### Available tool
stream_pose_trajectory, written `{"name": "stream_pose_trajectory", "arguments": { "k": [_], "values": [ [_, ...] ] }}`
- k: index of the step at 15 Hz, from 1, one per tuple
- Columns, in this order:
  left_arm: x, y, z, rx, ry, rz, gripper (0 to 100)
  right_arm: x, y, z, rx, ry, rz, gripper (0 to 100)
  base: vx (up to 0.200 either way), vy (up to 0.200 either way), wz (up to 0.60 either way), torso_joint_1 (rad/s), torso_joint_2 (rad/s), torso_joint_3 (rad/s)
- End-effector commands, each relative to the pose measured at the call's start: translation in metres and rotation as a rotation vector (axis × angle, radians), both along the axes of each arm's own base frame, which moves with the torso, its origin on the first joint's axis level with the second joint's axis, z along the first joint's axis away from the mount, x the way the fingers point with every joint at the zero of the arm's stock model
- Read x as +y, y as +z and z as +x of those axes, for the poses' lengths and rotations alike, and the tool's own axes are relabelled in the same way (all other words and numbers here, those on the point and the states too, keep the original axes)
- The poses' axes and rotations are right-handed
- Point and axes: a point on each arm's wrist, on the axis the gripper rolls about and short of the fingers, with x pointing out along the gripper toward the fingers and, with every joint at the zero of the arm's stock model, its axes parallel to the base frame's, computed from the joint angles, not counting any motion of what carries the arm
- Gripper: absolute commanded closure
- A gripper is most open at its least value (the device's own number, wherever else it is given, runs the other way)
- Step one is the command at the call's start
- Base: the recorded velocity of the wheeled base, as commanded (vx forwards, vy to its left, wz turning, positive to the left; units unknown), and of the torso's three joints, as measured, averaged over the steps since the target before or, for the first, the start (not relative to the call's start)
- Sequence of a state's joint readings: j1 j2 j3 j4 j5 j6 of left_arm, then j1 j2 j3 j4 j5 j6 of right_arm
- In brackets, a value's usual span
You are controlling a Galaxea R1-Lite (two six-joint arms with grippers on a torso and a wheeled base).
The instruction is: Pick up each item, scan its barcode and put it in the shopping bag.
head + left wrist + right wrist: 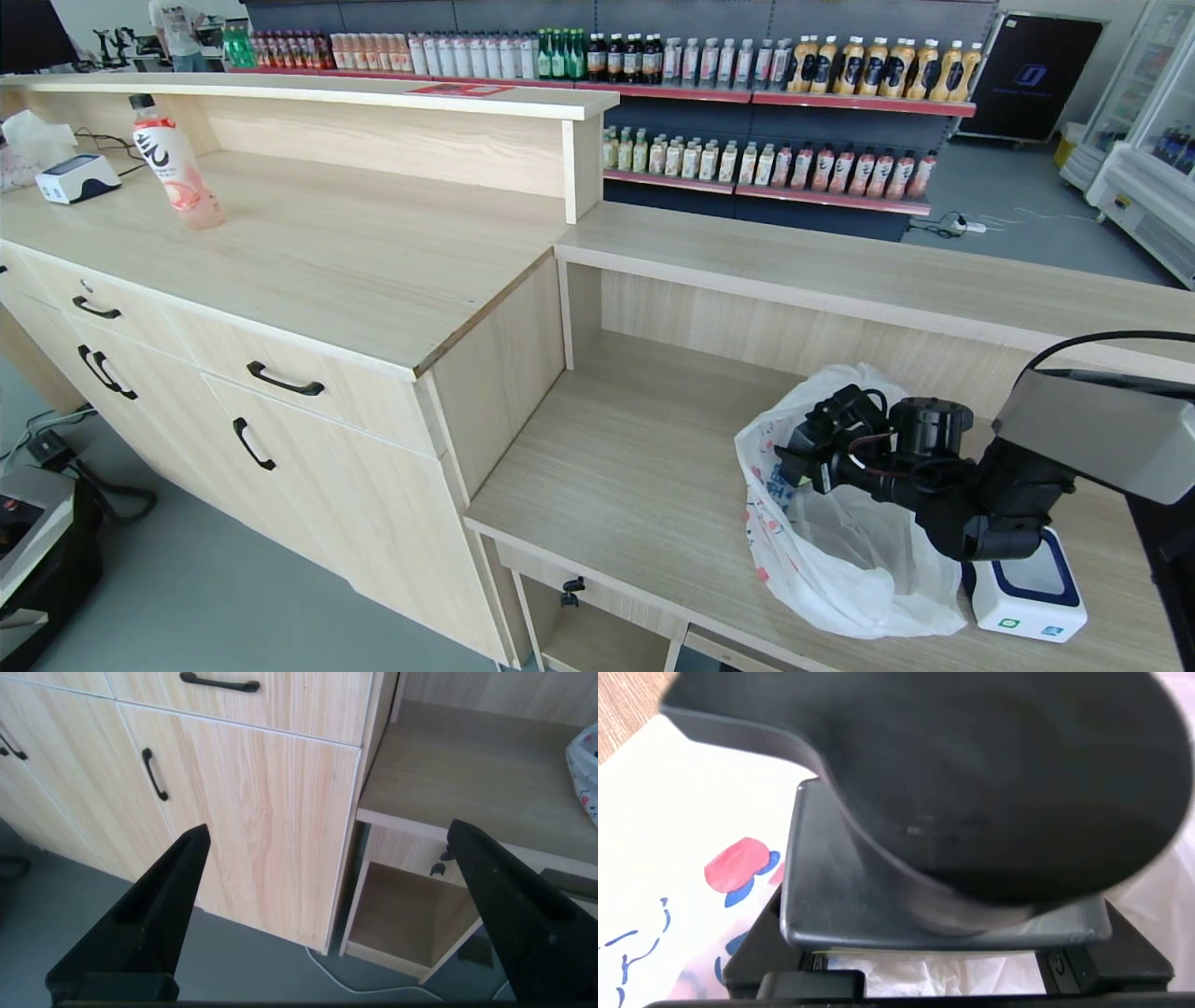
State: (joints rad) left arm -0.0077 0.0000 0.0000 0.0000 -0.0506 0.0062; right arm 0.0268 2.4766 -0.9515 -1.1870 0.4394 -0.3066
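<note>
My left gripper is hanging with its jaws spread wide and nothing between them, out over the floor in front of the desk's cupboard doors. My right gripper is sitting at the mouth of the shopping bag, which is slumping on the lower desk near its front right corner, just beside a white and blue scanner. This gripper is carrying a black object, which is blocking its own camera.

The item I am judging to be waiting is the pink drink bottle, standing with its black cap on near the far left corner of the upper desk, beside a small white terminal. It is looking full, so I am expecting real weight, a fairly stiff plastic wall and a slick wrap. I am favouring a hold across the body around mid-height, not the narrow neck, leaving the label free for scanning. The bag is thin and limp, so I am expecting it to fold under a dropped load.
</note>
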Motion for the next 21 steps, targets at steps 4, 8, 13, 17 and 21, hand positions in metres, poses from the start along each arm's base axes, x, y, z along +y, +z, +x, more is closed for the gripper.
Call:
{"name": "stream_pose_trajectory", "arguments": {
  "k": [4,8,13,17,21],
  "values": [
    [0.000,0.000,0.000,0.000,0.000,0.000,0,0.005,-0.009,0.003,0.009,0.013,-0.003,100,0.000,0.000,0.00,0.000,0.00,0.000],
    [0.000,0.000,0.000,0.000,0.000,0.000,0,0.004,-0.007,0.002,0.009,0.010,-0.003,0,0.000,0.000,0.00,0.000,0.00,0.000],
    [0.000,0.000,0.000,0.000,0.000,0.000,0,-0.008,0.089,-0.029,-0.089,-0.017,-0.001,0,0.000,0.000,0.00,0.000,0.00,0.000],
    [0.000,0.000,0.000,0.000,0.000,0.000,0,-0.061,0.193,-0.137,-0.222,-0.202,-0.027,0,0.000,0.000,0.00,0.000,0.00,0.000],
    [0.000,0.000,0.000,0.000,0.000,0.000,0,-0.074,0.242,-0.177,-0.371,-0.243,-0.071,0,0.000,0.000,-0.60,-0.001,0.00,0.005]
  ]
}}
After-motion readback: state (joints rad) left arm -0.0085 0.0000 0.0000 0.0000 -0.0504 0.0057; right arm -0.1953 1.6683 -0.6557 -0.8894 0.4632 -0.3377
